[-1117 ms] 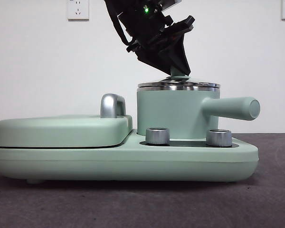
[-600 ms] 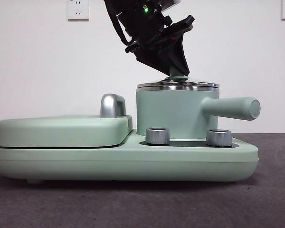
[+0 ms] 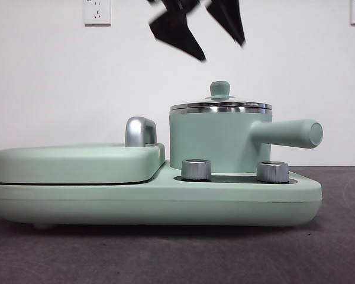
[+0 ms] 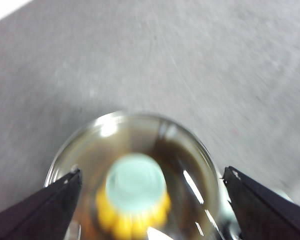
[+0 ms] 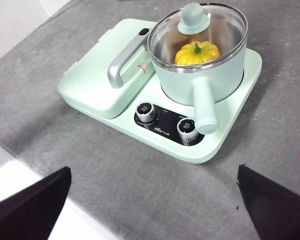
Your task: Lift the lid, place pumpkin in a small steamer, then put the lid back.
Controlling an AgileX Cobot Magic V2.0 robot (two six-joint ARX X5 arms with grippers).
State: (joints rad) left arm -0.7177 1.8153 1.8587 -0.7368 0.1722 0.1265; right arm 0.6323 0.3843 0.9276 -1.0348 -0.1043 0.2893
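The lid [image 3: 220,106] sits on the small steamer [image 3: 212,141], its mint-green knob standing free. Through the lid's glass [image 5: 225,27] I see the pumpkin [image 5: 197,52] inside the steamer [image 5: 205,80]. My left gripper [image 3: 222,51] hangs open, blurred, a short way above the knob and touches nothing. In the left wrist view its jaws [image 4: 152,172] stand wide on either side of the lid [image 4: 182,150], with the pumpkin [image 4: 110,216] showing yellow beneath the knob. My right gripper [image 5: 154,172] is open and empty, well back from the appliance.
The steamer stands on a long mint-green base [image 3: 154,204] with two silver dials [image 3: 196,169]. Beside the steamer lies a wide flat cover [image 3: 77,160] with a chrome handle [image 3: 139,131]. The steamer's side handle [image 3: 290,134] sticks out sideways. Grey table lies all around.
My left gripper was shut on the lid's knob. It has let go, opened and risen above the pot. The lid stays on the steamer.
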